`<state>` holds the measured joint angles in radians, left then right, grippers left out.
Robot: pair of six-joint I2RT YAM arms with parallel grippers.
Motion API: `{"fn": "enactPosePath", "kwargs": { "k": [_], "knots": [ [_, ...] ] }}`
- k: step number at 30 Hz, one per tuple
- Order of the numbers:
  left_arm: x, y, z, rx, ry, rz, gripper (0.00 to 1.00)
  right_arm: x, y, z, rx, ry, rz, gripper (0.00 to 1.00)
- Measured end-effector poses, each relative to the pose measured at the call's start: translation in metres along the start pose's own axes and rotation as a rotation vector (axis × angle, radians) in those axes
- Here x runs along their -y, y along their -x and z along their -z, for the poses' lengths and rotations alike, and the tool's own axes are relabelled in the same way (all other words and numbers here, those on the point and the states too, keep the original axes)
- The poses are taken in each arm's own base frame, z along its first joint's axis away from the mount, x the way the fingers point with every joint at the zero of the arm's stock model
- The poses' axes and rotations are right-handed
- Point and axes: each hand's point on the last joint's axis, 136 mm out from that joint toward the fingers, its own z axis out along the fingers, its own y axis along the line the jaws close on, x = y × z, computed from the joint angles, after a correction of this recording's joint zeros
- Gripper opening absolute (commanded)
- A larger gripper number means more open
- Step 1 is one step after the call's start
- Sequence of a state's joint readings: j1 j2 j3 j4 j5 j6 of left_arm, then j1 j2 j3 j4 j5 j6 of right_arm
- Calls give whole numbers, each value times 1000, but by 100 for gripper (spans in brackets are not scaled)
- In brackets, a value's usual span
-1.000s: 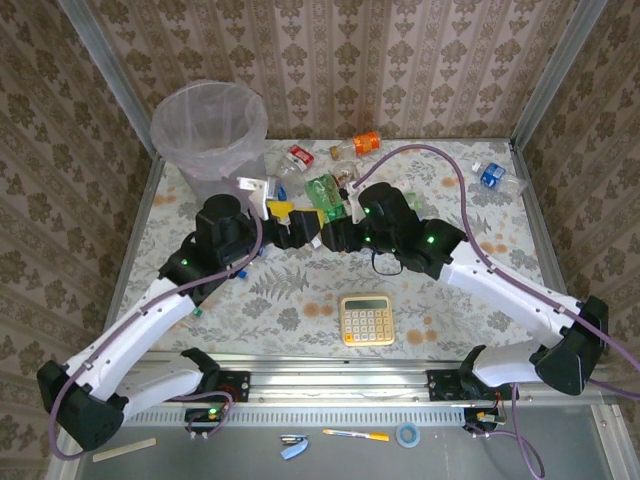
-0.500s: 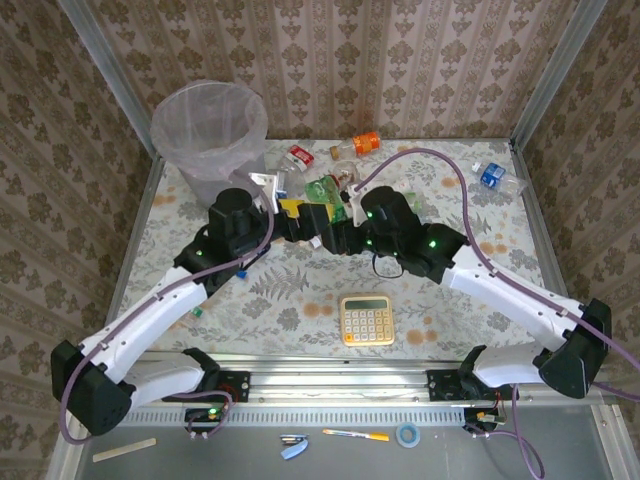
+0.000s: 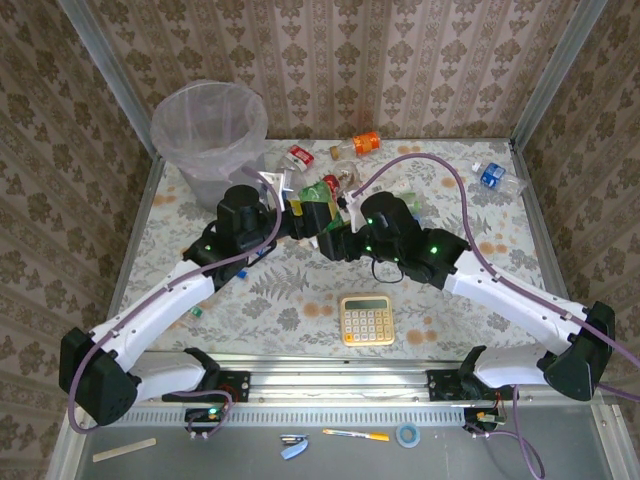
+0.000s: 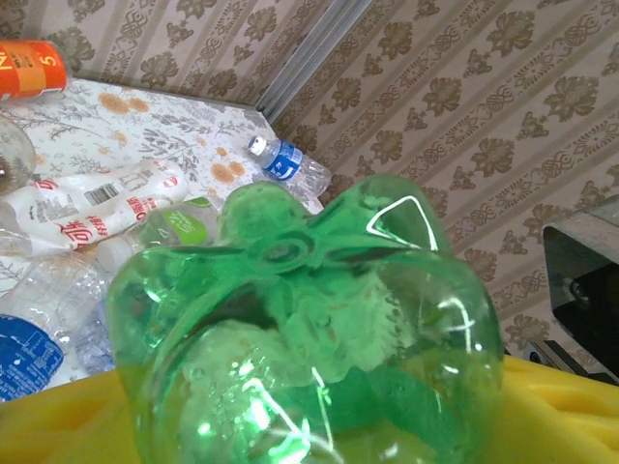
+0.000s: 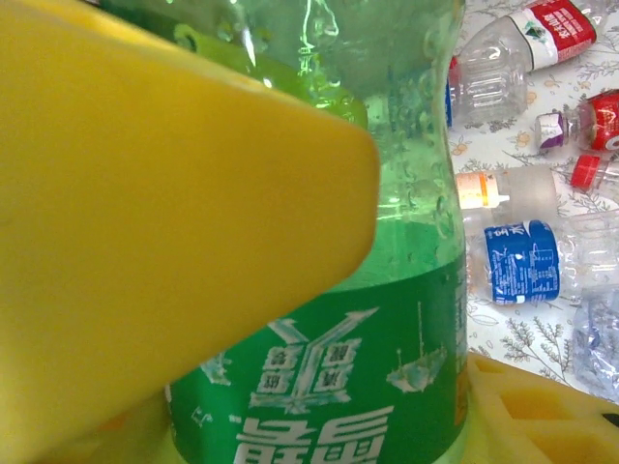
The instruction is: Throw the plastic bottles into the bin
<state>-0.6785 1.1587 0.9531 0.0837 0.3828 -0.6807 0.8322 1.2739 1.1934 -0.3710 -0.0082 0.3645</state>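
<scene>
A green plastic bottle (image 3: 320, 196) hangs above the table between both grippers. My right gripper (image 3: 338, 214) is shut on its labelled body (image 5: 387, 329), with one yellow finger (image 5: 145, 193) across the front. My left gripper (image 3: 298, 204) meets it from the left. In the left wrist view the bottle's base (image 4: 309, 309) sits between the yellow pads (image 4: 58, 435), which are closing on it. The grey bin (image 3: 208, 130) with its whitish liner stands at the far left corner. More plastic bottles lie behind: an orange one (image 3: 366, 143), a red one (image 3: 300, 156) and a blue one (image 3: 492, 176).
A yellow calculator (image 3: 366, 320) lies near the front edge. Several crushed clear bottles (image 5: 522, 261) are strewn on the floral tablecloth under the grippers. Metal frame posts and patterned walls close in the back and sides.
My left gripper moved slightly right to the green bottle, and its jaws narrowed around the base. The right gripper kept its hold and shifted slightly left.
</scene>
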Motion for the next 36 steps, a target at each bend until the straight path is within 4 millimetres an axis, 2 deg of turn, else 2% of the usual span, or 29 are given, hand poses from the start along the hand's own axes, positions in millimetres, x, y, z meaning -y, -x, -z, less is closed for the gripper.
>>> {"fn": "enactPosePath", "kwargs": {
  "k": [5, 14, 17, 25, 31, 36],
  "knots": [
    [3, 0, 0, -2, -16, 6, 57, -1, -1, -1, -1, 1, 2, 40],
    [3, 1, 1, 0, -19, 12, 49, -1, 0, -3, 2, 3, 5, 53],
    [3, 2, 1, 1, -18, 12, 45, -2, 1, -3, 6, 6, 4, 62],
    [-3, 2, 3, -3, 0, -11, 41, -11, -1, -4, 0, 48, 12, 95],
    [-16, 2, 7, -6, 55, -26, 41, -14, -9, -6, -23, 67, 23, 99],
    [-18, 3, 14, -1, 74, -47, 41, -16, -12, -6, -32, 80, 23, 100]
  ]
}}
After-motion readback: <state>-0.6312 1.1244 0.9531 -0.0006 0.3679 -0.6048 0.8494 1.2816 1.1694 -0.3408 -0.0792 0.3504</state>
